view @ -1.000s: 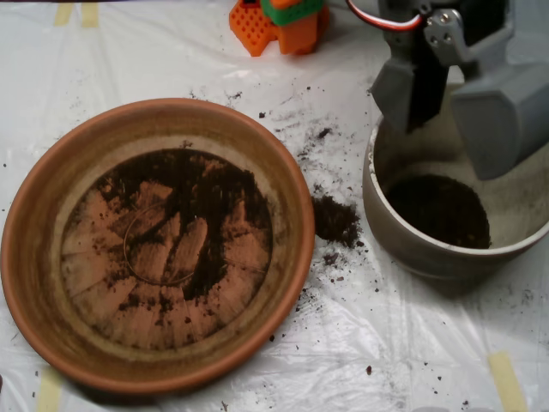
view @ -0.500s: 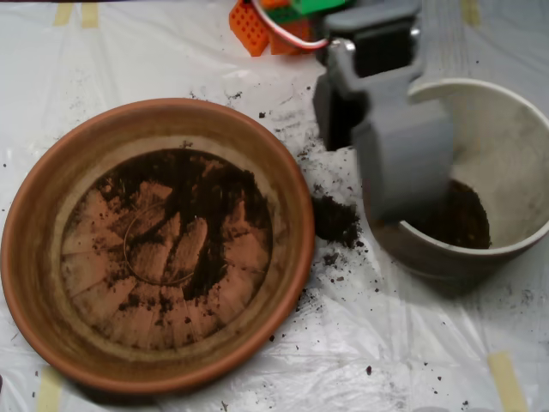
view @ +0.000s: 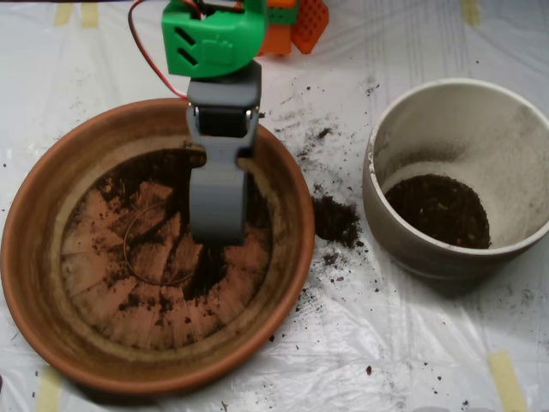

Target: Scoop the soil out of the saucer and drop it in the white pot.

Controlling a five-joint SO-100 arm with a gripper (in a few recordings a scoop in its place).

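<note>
Dark brown-black crumbly soil (view: 202,266) lies as a thin, patchy film over the ridged base of the large round terracotta saucer (view: 34,257), left on the plastic-covered worktop (view: 412,343). More of it sits in the bottom of the deep off-white pot (view: 515,146), right, and a small spilled clump (view: 334,219) lies between the two. The grey clamshell tool (view: 219,230) hangs over the saucer's centre, long axis far-to-near, tip pointing near; its shells are open.

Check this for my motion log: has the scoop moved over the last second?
Yes. The scoop swung left, from above the white pot to over the saucer, which stayed put.
</note>
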